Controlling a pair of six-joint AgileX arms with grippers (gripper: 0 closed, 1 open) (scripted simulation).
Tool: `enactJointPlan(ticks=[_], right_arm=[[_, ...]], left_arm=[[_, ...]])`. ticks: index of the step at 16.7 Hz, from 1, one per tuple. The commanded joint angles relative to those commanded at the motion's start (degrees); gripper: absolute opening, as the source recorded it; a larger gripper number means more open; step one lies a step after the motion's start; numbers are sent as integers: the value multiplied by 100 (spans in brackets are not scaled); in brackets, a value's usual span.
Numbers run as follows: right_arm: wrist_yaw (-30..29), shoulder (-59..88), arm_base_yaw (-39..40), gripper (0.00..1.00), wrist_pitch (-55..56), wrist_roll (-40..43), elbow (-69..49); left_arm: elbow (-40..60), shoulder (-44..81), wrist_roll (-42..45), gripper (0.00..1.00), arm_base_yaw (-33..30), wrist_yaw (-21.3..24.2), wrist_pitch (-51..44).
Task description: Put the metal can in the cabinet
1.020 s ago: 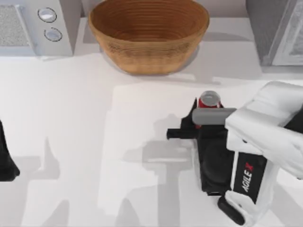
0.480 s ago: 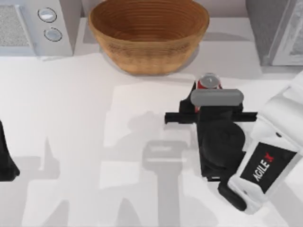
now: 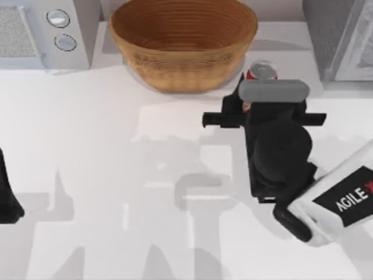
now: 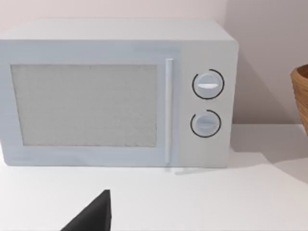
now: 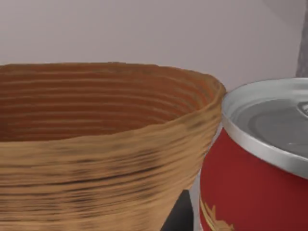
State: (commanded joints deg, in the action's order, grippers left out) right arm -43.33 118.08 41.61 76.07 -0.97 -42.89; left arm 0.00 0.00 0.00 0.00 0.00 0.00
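Note:
The metal can (image 3: 261, 72), red with a shiny silver top, is upright just right of the wicker bowl, and my right gripper (image 3: 263, 88) is shut on it from the near side. In the right wrist view the can (image 5: 255, 168) sits close up beside the bowl's rim. The cabinet (image 3: 338, 38), dark speckled grey with a pale framed door, stands at the back right corner, a short way right of the can. My left gripper (image 3: 6, 198) is parked at the table's left edge.
A large wicker bowl (image 3: 182, 41) stands at the back centre, very close to the can. A light grey microwave (image 3: 41, 32) with two round knobs occupies the back left. White tabletop stretches across the middle and front.
My right gripper has carried the can away from the table's front and slightly right, from the middle right to beside the bowl. The left arm has not moved.

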Motion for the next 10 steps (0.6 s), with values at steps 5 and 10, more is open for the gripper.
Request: enactJointPlan(ticks=[5, 10], right_arm=[[2, -847, 6, 0, -859, -3, 70], [-2, -1271, 18, 0, -1296, -13, 106]], left_arm=[[0, 0, 0, 100, 0, 0, 0], [0, 0, 0, 100, 0, 0, 0]])
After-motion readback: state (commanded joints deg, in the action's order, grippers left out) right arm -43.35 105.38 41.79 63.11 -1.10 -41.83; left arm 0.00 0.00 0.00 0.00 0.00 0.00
